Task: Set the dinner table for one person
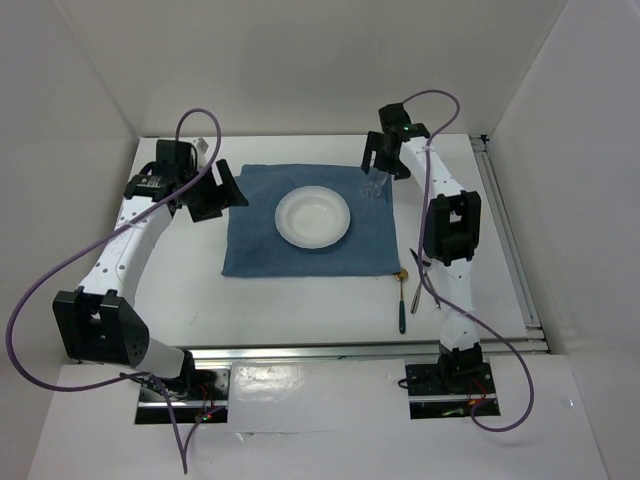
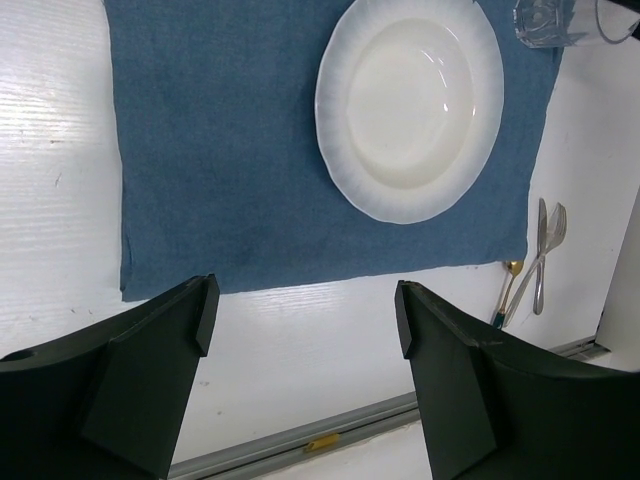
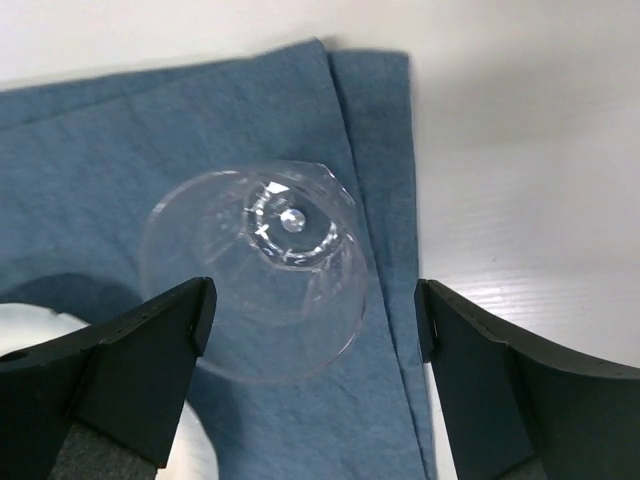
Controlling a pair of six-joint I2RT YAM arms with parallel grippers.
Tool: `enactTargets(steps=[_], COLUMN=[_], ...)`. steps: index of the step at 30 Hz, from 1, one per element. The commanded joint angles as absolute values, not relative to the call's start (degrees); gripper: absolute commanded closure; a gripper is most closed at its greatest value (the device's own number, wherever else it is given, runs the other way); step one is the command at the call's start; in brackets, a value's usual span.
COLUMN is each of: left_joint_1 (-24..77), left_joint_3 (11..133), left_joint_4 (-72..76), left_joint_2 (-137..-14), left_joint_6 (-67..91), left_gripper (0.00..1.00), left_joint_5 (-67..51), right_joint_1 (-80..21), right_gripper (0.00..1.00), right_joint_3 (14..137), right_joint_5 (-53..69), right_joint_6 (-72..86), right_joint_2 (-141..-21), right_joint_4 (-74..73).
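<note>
The white dinner table (image 1: 300, 310) carries a blue placemat (image 1: 250, 225) with a white plate (image 1: 314, 217) in its middle. A clear glass (image 1: 375, 184) stands upright on the mat's far right corner. In the right wrist view the glass (image 3: 260, 275) sits on the mat (image 3: 120, 150), just ahead of my right gripper (image 3: 312, 315), which is open with both fingers clear of it. My left gripper (image 2: 305, 320) is open and empty, hovering over bare table (image 2: 300, 340) beside the mat's left edge. It looks across the placemat (image 2: 220, 150) at the plate (image 2: 410, 105).
A gold-ended, dark-handled utensil (image 1: 403, 300) and silver cutlery (image 2: 545, 250) lie on the table right of the mat, next to the right arm. A metal rail (image 1: 350, 350) runs along the near edge, another rail (image 1: 505, 240) along the right. White walls enclose the table.
</note>
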State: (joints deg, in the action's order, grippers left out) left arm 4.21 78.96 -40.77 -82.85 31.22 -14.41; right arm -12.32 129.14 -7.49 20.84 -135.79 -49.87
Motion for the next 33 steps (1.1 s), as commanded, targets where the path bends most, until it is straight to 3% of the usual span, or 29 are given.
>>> enactTargets(steps=[1, 5, 8, 11, 12, 19, 29, 33], left_joint_1=[4.66, 5.19, 5.19, 5.71, 5.71, 6.24, 8.70, 9.23], left_joint_3=[80.16, 81.21, 81.91, 82.53, 82.01, 81.30, 81.83, 81.83], left_joint_4=[-41.22, -41.22, -41.22, -41.14, -40.44, -38.41, -39.02, -39.55], left_joint_2=[-82.88, -82.35, -81.74, -81.12, -80.51, -79.98, -81.21, -81.21], left_joint_6=[29.44, 29.44, 29.44, 28.92, 28.92, 28.92, 29.44, 29.44], left_gripper=[0.11, 0.11, 0.11, 0.11, 0.09, 0.09, 0.09, 0.09], left_joint_5=[-13.62, -13.62, -13.10, -13.10, -13.10, -12.57, -12.57, -11.95], right_joint_1=[-12.83, -12.30, -11.69, -10.99, -10.99, -17.31, -21.36, -23.28], right_gripper=[0.07, 0.07, 0.07, 0.09, 0.13, 0.26, 0.28, 0.36], right_joint_3=[133.86, 126.59, 108.95, 86.98, 76.66, 48.29, 38.41, 37.00], right_joint_5=[-7.38, -9.57, -9.58, -5.72, -4.49, 0.87, -2.28, -2.89], right_joint_6=[20.13, 20.82, 22.66, 25.65, 26.80, 41.64, 53.09, 53.61], right_joint_2=[-129.03, -117.39, -107.44, -89.81, -86.78, -71.90, -66.88, -69.34], right_joint_4=[-49.39, -48.27, -42.39, -36.42, -35.69, -39.90, -42.98, -42.36])
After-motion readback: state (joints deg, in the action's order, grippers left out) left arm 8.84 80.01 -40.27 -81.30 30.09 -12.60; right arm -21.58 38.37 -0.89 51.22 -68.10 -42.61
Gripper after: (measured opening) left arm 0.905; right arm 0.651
